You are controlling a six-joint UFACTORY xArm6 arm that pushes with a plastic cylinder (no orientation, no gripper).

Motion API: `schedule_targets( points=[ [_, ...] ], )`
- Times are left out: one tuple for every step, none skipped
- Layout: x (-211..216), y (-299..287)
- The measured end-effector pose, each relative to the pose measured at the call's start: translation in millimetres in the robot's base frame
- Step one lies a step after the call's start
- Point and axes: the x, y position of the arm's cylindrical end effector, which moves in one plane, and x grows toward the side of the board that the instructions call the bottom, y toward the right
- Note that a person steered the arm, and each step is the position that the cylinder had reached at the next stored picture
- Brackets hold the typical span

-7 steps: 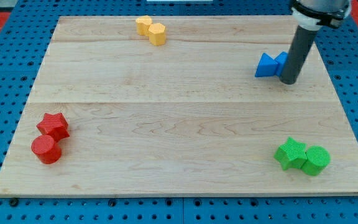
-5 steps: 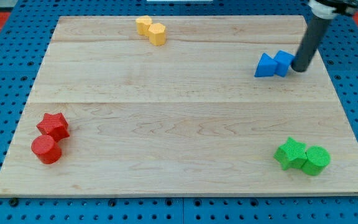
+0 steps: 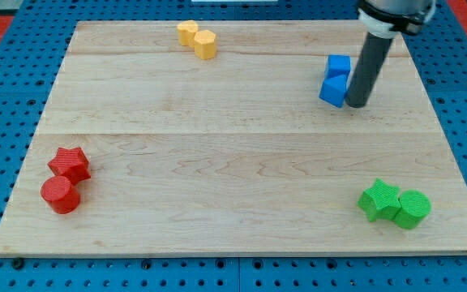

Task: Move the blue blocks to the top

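Blue blocks [image 3: 334, 79]: two, touching, upper right of the wooden worktop [image 3: 217, 162].
Tip [image 3: 356, 105]: against their right side.
Claw: none visible.

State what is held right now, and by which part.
Nothing is held. My tip only rests against the right side of the lower blue block; the blue cube sits just above it.

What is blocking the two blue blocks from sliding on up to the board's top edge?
Nothing visible. Bare wood lies between the blue cube, the blue wedge-like block touching it below, and the top edge. My tip sits at their right; the yellow blocks are far left.
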Motion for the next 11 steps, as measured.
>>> schedule_targets(
  points=[
    [-35,-9],
    [-45,-11],
    [-69,-12],
    [-107,-12],
    [-132,-12],
    [-104,-12],
    [-21,5],
    [12,-8],
    [-5,-42],
    [-42,-42],
    [-79,-42]
  ],
)
